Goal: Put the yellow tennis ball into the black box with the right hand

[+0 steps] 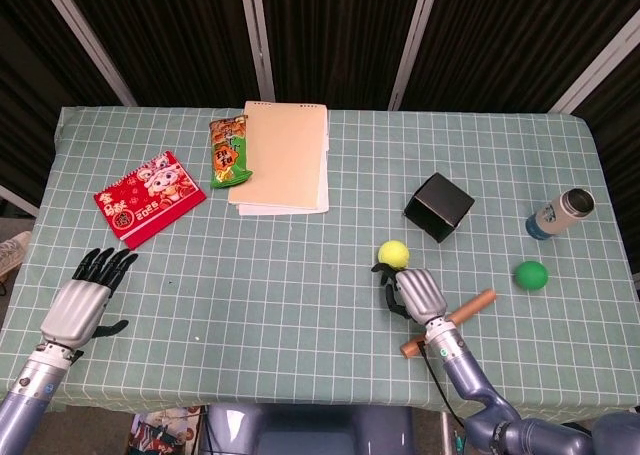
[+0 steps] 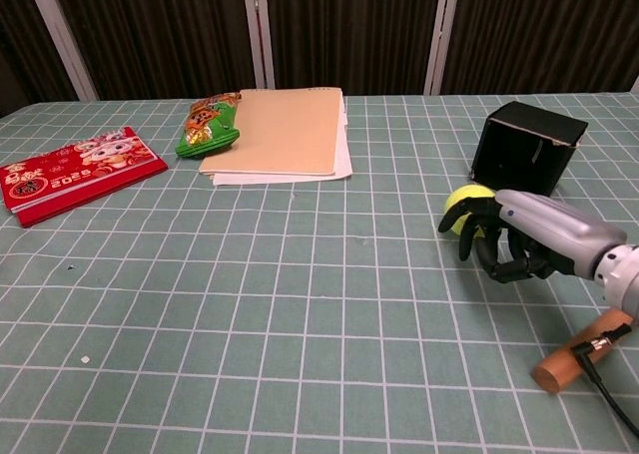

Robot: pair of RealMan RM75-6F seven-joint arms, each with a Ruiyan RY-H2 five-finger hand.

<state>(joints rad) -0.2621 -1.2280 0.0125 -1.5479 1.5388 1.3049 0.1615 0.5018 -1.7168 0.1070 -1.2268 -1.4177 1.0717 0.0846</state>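
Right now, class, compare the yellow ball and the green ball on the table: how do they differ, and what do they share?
The yellow ball lies near the middle of the table, with the right hand at it; the green ball lies alone toward the right edge. The yellow ball sits close to the black box; the green ball sits nearer the can. The green ball looks slightly bigger. Both are round and rest on the checked cloth.

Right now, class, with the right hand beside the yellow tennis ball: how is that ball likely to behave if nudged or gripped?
The yellow tennis ball is round and sits free on the flat tablecloth, so a nudge would probably send it rolling. Its fuzzy-looking surface probably resists slipping. The right hand has curled fingers at its near side, so it could skid toward the black box.
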